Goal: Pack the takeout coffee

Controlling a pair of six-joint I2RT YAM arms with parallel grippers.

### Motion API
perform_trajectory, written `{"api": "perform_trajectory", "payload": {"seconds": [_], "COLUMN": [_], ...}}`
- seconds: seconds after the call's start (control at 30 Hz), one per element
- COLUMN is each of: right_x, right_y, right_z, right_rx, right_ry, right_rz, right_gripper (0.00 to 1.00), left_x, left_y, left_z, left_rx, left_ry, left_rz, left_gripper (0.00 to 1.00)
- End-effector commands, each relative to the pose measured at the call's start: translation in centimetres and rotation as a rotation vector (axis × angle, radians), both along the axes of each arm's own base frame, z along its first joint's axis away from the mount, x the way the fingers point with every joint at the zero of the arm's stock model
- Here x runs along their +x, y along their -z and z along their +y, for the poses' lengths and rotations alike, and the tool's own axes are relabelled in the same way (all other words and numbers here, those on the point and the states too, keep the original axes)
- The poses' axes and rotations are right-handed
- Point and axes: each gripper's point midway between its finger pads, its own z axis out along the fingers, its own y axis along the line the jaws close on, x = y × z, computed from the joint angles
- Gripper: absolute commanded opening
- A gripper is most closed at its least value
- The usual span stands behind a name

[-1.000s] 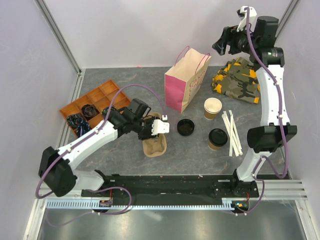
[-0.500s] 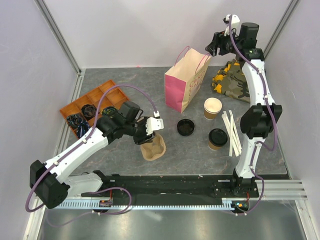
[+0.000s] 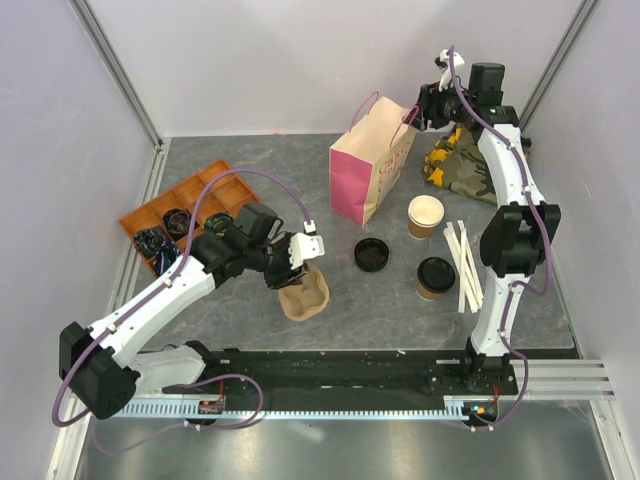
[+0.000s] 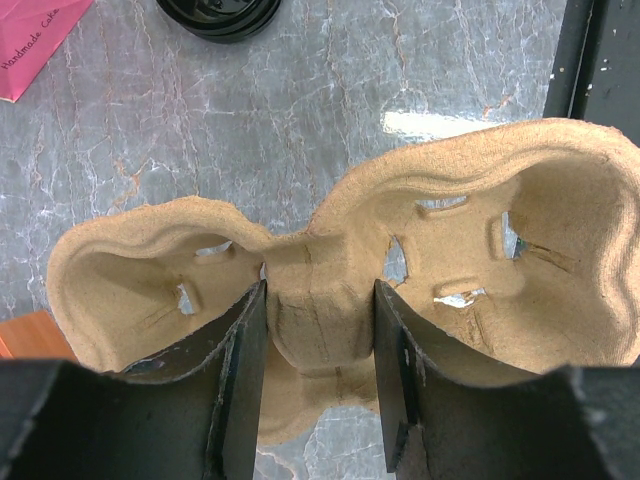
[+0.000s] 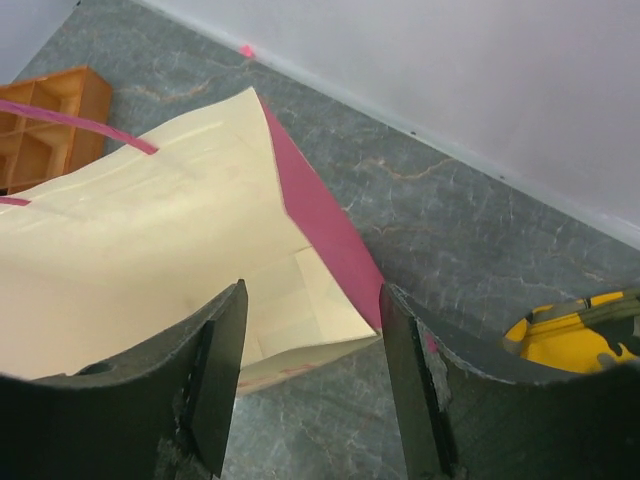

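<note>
On the grey marbled table point(image 3: 400, 310) the lidded takeout coffee point(image 3: 435, 275) stood untouched, well apart from both arms. The left gripper point(image 4: 318, 335) clenched the pulp cup carrier point(image 4: 560, 260) by its centre ridge. The right gripper point(image 5: 310, 380), jaws parted over the pink paper bag point(image 5: 150, 230) rim, ought to pinch one wall squarely.

Setting: a robotics test cell, probably in a laboratory. Plain white panels point(image 3: 300, 60) on aluminium profile posts point(image 3: 115, 70) enclose a grey marbled tabletop point(image 3: 400, 310). The left arm point(image 3: 160, 290) and right arm point(image 3: 508, 175) are bolted to a black base rail point(image 3: 340, 367) beside a slotted cable duct point(image 3: 300, 408).
</note>
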Motion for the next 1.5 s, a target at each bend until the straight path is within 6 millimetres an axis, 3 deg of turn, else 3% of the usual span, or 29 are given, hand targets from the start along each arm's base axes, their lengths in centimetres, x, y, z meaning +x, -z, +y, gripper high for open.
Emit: {"api": "perform_trajectory", "payload": {"seconds": [0.0,0.23,0.3,0.4,0.67,0.83,1.03,1.2,1.37,1.47], "right_x": [-1.7,-2.9,-3.3,-3.8,-4.2,-5.1,-7.2,-9.4,-12.6,-13.9], "right_y": [-2.2,-2.0,-1.8,-1.7,-1.8,-3.6,-2.3,-1.4,-1.6,-1.4], "right_z": [0.3,1.3,1.5,1.7,3.8,5.6,7.2,9.0,11.7,12.3], "right_rx": [-0.016,0.056,0.094,0.139,0.261,0.364,0.459,0.531,0.546,0.550], "right_ry": [-0.042,-0.066,-0.053,-0.026,0.052,0.158,0.298,0.355,0.296,0.281], "right_rz": [-0.033,0.042,0.083,0.130,0.213,0.207,0.309,0.436,0.512,0.544], "right_gripper": [0.62,0.47,0.37,0.30,0.00,0.00,0.00,0.00,0.01,0.08], "left_x": [0.2,0.5,0.6,0.9,3.7,6.1,8.3,8.1,7.8,7.8], "left_y": [-1.0,-1.3,-1.2,-1.2,-3.1,-5.1,-8.4,-10.4,-10.6,-10.7], "left_z": [-0.1,0.0,0.1,0.1,1.3,2.7,5.4,5.8,5.9,6.2], "left_rx": [-0.033,-0.040,-0.041,-0.049,-0.134,-0.219,-0.368,-0.426,-0.455,-0.467], "left_ry": [-0.023,-0.040,-0.044,-0.064,-0.217,-0.364,-0.555,-0.606,-0.641,-0.671], "left_rz": [-0.006,-0.008,-0.002,0.008,0.080,0.134,0.201,0.200,0.238,0.251], "left_gripper": [0.36,0.36,0.36,0.36,0.36,0.36,0.36,0.36,0.36,0.36]}}
